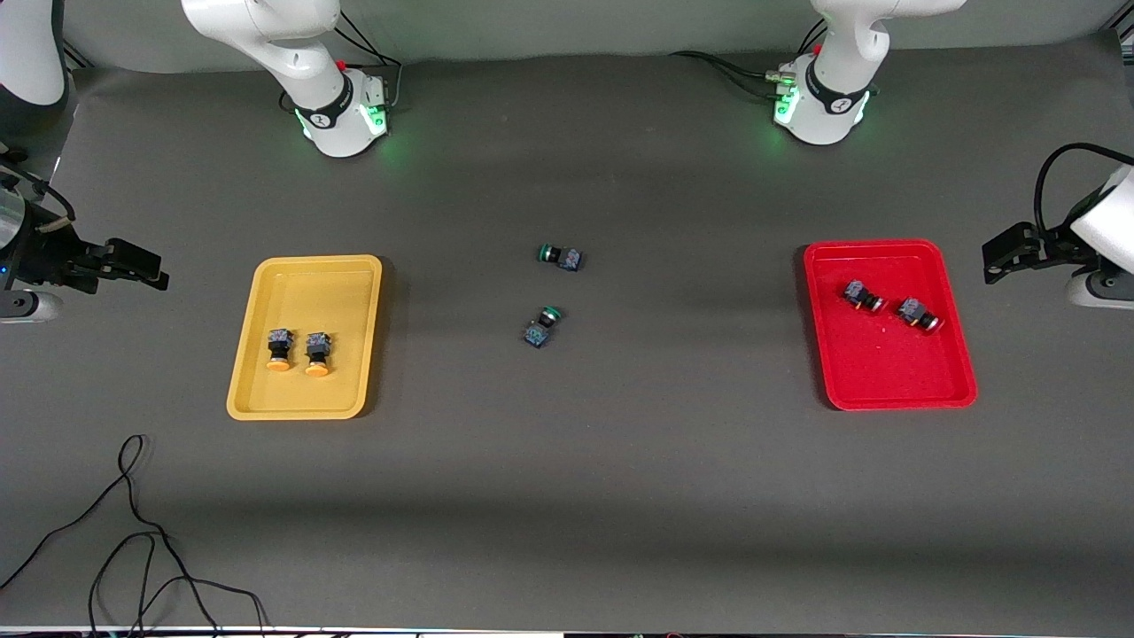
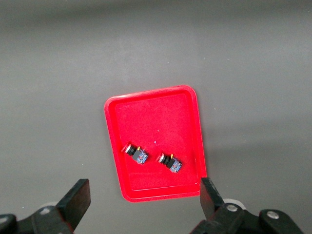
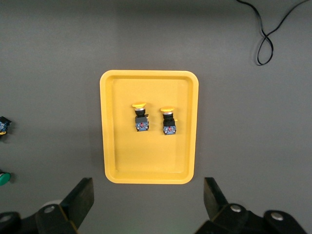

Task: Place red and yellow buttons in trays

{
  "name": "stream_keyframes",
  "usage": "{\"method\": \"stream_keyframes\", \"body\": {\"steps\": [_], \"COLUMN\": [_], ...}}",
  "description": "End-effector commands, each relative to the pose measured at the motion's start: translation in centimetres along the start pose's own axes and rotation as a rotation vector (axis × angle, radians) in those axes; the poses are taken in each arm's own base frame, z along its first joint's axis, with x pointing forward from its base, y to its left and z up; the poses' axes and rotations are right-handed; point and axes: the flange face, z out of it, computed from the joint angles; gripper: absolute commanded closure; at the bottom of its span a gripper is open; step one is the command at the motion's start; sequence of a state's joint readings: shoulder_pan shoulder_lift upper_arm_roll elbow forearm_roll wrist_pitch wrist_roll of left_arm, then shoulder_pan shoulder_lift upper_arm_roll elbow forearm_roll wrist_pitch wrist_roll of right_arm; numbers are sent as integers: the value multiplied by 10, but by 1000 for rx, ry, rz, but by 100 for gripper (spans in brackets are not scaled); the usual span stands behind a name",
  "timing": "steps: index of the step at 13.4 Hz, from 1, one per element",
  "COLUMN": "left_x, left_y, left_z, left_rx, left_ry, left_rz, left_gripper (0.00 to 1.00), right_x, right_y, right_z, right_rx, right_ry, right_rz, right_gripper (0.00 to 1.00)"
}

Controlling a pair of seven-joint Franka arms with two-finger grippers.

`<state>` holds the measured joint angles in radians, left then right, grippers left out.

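Two yellow buttons (image 1: 280, 349) (image 1: 317, 353) lie side by side in the yellow tray (image 1: 306, 283), toward the right arm's end of the table. Two red buttons (image 1: 863, 296) (image 1: 918, 315) lie in the red tray (image 1: 895, 363), toward the left arm's end. My right gripper (image 3: 148, 197) hangs open and empty high over the table beside the yellow tray (image 3: 148, 161). Beside the red tray (image 2: 156, 112), my left gripper (image 2: 145, 200) hangs the same way, open and empty. In the front view each hand shows at a side edge.
Two green-capped buttons (image 1: 560, 257) (image 1: 542, 325) lie on the grey mat between the trays. A loose black cable (image 1: 133, 532) curls on the mat nearer the front camera than the yellow tray.
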<state>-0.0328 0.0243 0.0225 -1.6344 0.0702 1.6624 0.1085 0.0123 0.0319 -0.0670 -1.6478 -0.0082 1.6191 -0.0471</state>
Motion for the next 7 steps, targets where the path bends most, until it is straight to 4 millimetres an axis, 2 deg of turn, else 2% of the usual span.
{"method": "stream_keyframes", "body": {"steps": [1, 7], "left_x": [-4, 1], "left_y": [1, -6], "left_z": [-6, -5], "left_rx": [-9, -9], "left_ry": [-4, 9], "left_rz": [-10, -21], "left_gripper": [0, 0], "right_x": [-6, -8], "right_y": [-6, -1], "right_z": [-7, -8], "right_rx": [-25, -15], "right_ry": [-4, -12], "right_rz": [21, 21], "right_gripper": [0, 0]}}
